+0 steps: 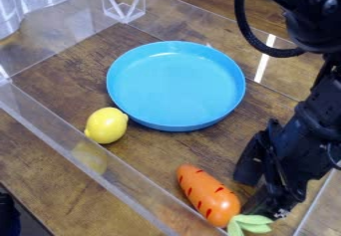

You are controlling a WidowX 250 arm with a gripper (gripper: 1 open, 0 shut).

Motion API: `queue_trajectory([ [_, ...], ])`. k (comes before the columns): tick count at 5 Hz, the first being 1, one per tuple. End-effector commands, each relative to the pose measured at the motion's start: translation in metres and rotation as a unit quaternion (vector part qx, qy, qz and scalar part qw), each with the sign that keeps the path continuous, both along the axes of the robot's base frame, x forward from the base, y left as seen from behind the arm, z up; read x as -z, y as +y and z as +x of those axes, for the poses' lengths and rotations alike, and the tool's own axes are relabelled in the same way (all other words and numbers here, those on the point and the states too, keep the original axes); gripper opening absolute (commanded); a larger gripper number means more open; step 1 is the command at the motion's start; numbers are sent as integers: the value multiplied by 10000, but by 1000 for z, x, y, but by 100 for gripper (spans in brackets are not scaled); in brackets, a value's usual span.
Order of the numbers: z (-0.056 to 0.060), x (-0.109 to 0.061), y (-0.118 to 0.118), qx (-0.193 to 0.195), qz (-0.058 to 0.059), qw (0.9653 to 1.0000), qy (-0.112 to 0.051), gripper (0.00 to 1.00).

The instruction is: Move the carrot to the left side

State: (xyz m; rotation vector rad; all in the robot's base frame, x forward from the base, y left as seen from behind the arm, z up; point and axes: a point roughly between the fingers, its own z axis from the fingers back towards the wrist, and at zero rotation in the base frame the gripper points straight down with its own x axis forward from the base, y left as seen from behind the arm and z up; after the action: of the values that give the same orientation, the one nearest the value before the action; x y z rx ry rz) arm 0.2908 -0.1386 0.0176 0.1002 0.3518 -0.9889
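We see the carrot (209, 194), stubby, glossy orange with darker grooves and a light-green leafy top, lying below the blue plate (176, 85), toward the near edge. Our fingers (266, 185) stand wide just beside its leafy end, holding nothing.

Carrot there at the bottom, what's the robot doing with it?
The carrot lies on the wooden table near the front edge, with its green top pointing right. The robot's black gripper is right beside it with its jaws open, not holding it. A yellow lemon sits next to a blue plate, and nothing is on the plate.
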Motion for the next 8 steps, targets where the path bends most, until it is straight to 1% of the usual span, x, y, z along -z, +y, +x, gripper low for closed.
queue_trajectory([
  [1,0,2,15,-208,79,9997,132,100],
  [4,2,-2,32,-409,278,9985,228,100],
  [5,3,-2,36,-457,323,9982,236,0],
  [6,3,-4,42,-492,367,9979,226,100],
  [7,4,-6,44,-523,382,9977,215,0],
  [8,4,-7,46,-552,402,9975,204,0],
])
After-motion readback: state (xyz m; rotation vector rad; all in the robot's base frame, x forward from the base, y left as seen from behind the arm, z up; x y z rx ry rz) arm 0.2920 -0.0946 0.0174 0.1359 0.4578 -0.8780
